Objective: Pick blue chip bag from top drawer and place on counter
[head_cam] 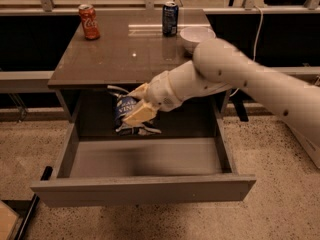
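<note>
One top drawer (145,190) stands open beneath the counter (115,59). The gripper (132,106) pinches the blue chip bag (121,113), held over the drawer's far left, just under the counter's near edge. A white bowl (194,35) sits far right on the counter.

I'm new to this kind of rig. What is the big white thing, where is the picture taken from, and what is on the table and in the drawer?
The white thing is a robot arm reaching in from the right of the picture. At its tip is the gripper, two tan fingers closed on the blue chip bag. It holds the bag just under the front edge of the counter, apparently lifted off the floor of the open top drawer. The one camera looks down from the drawer's front side; its mount is not shown. On the counter stand a red soda can, a dark blue soda can and a white bowl.
</note>
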You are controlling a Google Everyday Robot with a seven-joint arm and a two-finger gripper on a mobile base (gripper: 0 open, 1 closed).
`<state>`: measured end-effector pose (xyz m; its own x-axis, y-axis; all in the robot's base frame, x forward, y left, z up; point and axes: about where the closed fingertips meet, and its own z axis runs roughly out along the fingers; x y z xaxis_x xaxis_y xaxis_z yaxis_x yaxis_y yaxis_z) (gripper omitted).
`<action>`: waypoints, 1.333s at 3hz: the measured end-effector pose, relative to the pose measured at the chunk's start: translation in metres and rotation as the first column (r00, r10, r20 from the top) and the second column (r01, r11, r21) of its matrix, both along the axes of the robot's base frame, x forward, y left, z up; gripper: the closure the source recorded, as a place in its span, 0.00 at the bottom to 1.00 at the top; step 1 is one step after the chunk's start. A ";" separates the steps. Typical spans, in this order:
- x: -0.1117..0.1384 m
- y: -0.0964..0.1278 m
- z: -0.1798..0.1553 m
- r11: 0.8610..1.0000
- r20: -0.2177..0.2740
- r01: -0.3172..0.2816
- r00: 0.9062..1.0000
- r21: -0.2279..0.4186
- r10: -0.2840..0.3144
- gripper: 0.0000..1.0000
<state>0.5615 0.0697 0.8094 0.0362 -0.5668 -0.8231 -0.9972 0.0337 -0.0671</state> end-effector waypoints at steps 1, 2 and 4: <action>-0.001 -0.050 0.091 0.999 0.111 -0.037 0.993 0.033 0.033 1.00; 0.037 -0.082 0.175 0.999 0.218 0.048 0.975 0.006 -0.048 1.00; 0.149 -0.034 0.180 0.961 0.271 0.278 0.925 -0.007 -0.266 1.00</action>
